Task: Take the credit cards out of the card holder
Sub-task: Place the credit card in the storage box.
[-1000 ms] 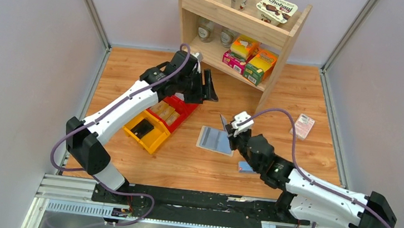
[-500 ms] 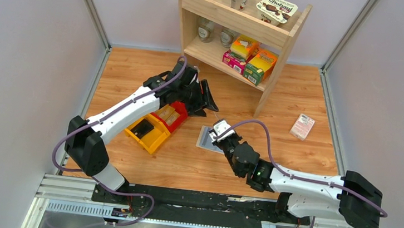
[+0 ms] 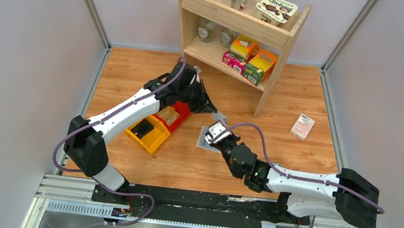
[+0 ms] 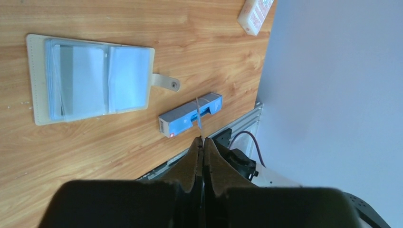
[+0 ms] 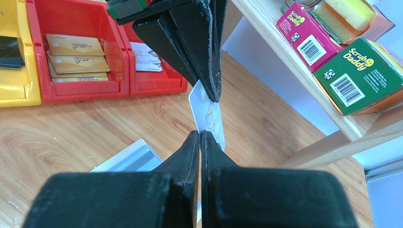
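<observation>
White card (image 5: 209,118) gripped twice — left jaws and right jaws both clamped on it; card holder (image 4: 90,78) lies open.

Left arm (image 3: 128,107), right arm (image 3: 304,185): white shells, black joints, purple cables; black wedge fingers (image 4: 212,164).

The wooden table (image 3: 183,168) carries a shelf (image 3: 236,22) at the back, a yellow bin (image 3: 148,128) touching a red bin (image 3: 180,112), the open card holder (image 4: 90,78), a blue box (image 4: 190,115) just beside it, and a pink-white packet (image 3: 302,126) well apart on the right.
</observation>
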Available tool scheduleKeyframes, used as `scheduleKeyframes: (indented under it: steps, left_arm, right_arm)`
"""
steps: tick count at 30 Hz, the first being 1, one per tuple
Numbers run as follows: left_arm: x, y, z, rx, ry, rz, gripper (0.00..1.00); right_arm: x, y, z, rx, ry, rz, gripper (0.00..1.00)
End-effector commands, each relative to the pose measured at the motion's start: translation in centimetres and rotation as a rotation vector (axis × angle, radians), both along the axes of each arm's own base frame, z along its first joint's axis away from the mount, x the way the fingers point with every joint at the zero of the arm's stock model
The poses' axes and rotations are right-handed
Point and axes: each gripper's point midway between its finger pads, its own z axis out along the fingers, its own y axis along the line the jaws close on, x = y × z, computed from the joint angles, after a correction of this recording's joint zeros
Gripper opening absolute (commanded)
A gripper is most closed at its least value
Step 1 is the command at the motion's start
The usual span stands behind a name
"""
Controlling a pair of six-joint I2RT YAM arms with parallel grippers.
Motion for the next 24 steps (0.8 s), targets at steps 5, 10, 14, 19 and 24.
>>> scheduleKeyframes:
  steps: [5,10,14,19,24]
  left_arm:
    - [1.4,2.2,2.1,-0.088,-0.13,0.048,0.0]
    - [3.0,4.9,1.2,-0.026,-0.234,0.098,0.0]
    - [4.4,7.4,1.0,0.056,-0.355,0.156,0.0]
    - [7.1,10.5,0.7,0.113,-0.448,0.296,0.0]
    - [9.5,13.5,-0.7,0.228,-0.456,0.458,0.0]
  right_arm:
    - [-0.2,0.4,0.6,0.1,0.101,0.013,0.31]
    - [-0.2,-1.1,-0.5,0.2,0.231,-0.006,0.7]
    - [-0.1,-2.7,-1.5,0.327,0.324,-0.066,0.88]
    - [0.2,-4.4,-2.7,0.48,0.434,-0.135,1.0]
    - [1.2,-6.5,-3.3,0.56,0.473,-0.219,1.0]
